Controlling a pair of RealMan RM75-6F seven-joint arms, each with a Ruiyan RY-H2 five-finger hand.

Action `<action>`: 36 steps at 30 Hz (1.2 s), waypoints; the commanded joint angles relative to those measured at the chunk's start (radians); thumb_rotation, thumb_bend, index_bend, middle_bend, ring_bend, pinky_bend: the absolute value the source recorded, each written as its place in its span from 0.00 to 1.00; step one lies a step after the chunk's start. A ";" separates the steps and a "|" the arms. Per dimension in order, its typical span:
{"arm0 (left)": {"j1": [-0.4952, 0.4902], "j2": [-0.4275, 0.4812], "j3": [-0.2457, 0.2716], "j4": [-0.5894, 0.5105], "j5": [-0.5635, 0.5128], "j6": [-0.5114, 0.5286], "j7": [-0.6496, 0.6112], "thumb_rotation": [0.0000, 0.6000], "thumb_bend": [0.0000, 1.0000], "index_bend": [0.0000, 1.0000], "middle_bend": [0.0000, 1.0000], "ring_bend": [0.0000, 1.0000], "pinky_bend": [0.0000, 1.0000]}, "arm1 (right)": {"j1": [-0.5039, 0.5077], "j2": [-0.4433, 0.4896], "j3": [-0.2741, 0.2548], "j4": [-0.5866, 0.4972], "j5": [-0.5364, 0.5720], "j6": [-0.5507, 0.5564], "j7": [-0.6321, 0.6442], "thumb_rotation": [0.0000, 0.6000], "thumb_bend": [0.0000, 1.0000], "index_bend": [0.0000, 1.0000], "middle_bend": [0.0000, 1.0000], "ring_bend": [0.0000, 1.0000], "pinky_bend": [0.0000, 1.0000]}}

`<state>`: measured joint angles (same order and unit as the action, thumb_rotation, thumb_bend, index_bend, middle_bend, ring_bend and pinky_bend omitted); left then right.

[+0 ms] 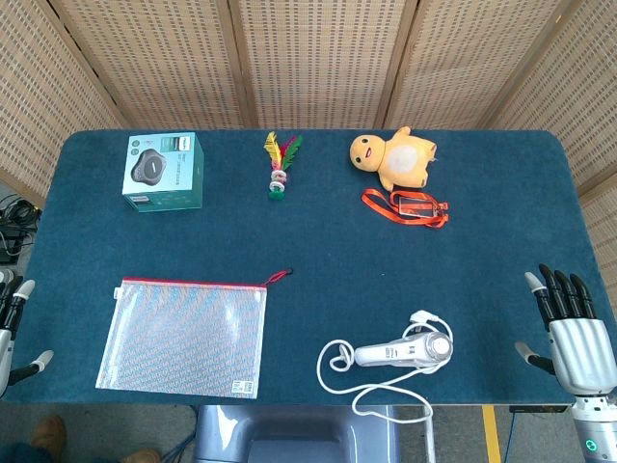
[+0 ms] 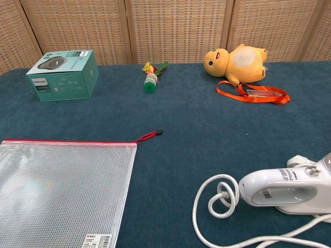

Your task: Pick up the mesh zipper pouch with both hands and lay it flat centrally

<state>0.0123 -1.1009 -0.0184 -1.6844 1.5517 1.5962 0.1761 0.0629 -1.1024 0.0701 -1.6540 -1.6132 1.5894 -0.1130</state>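
Note:
The mesh zipper pouch lies flat at the front left of the table, clear with a red zipper along its far edge and a red pull tab at the right end. In the chest view the pouch fills the lower left. My left hand shows only partly at the left frame edge, over the table's left edge, fingers apart and holding nothing. My right hand hovers at the front right corner, fingers spread upward, empty. Neither hand touches the pouch. Neither hand appears in the chest view.
A white handheld device with a coiled cord lies at front centre-right. Along the back sit a teal box, a feathered shuttlecock, a yellow plush toy and an orange lanyard. Wicker screens stand behind the blue table.

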 commanded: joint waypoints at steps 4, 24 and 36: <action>0.001 -0.001 0.000 0.003 -0.003 0.000 -0.002 1.00 0.00 0.00 0.00 0.00 0.00 | -0.001 0.000 -0.001 0.000 -0.001 0.002 0.000 1.00 0.00 0.08 0.00 0.00 0.00; -0.472 -0.208 -0.283 -0.055 -0.471 -0.548 0.291 1.00 0.04 0.34 0.97 0.95 1.00 | 0.013 -0.008 0.026 0.016 0.069 -0.036 -0.023 1.00 0.00 0.08 0.00 0.00 0.00; -0.794 -0.461 -0.342 0.074 -0.926 -0.619 0.578 1.00 0.32 0.43 0.98 0.95 1.00 | 0.010 -0.003 0.043 0.030 0.111 -0.038 -0.009 1.00 0.00 0.08 0.00 0.00 0.00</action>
<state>-0.7057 -1.4903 -0.3342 -1.6559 0.7085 1.0036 0.6937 0.0732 -1.1063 0.1128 -1.6245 -1.5038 1.5515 -0.1233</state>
